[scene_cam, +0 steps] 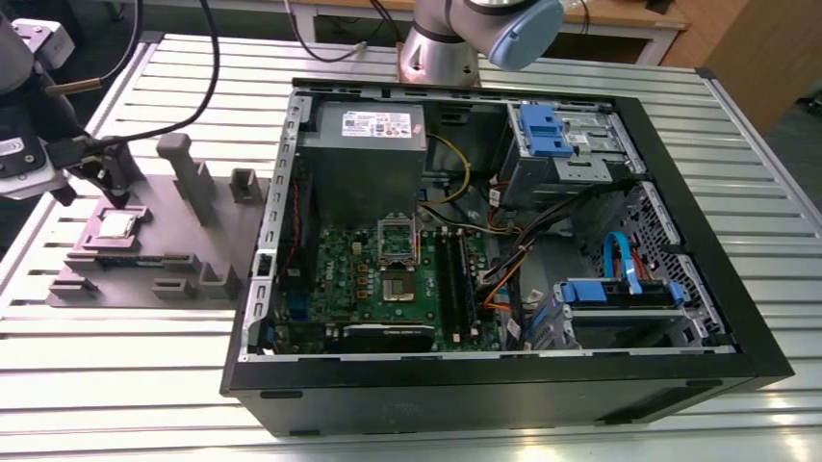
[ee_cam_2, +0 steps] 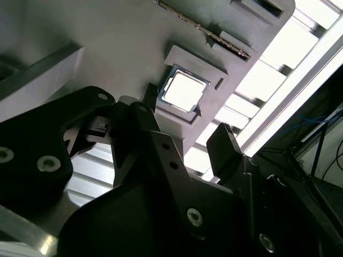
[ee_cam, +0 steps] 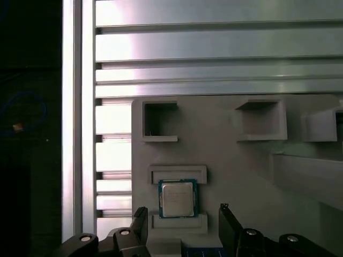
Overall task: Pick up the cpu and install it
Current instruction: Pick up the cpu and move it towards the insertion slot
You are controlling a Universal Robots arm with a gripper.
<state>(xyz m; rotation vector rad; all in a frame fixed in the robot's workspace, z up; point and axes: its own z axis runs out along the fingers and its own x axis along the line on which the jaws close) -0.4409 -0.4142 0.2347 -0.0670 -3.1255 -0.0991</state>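
Now, pincer [ee_cam: 182,210] partly open and empty, just above the cpu [ee_cam: 177,198] in its grey holder [ee_cam: 225,160].

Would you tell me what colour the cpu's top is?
The cpu is silvery-grey with a greenish edge, best in the first wrist view.

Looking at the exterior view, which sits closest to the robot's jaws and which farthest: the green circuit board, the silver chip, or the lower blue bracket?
1. Silver chip: in the grey holder on the exterior view's left, just below the open jaws.
2. Green circuit board: inside the computer case, toward its middle.
3. Lower blue bracket: inside the case, on the exterior view's right.
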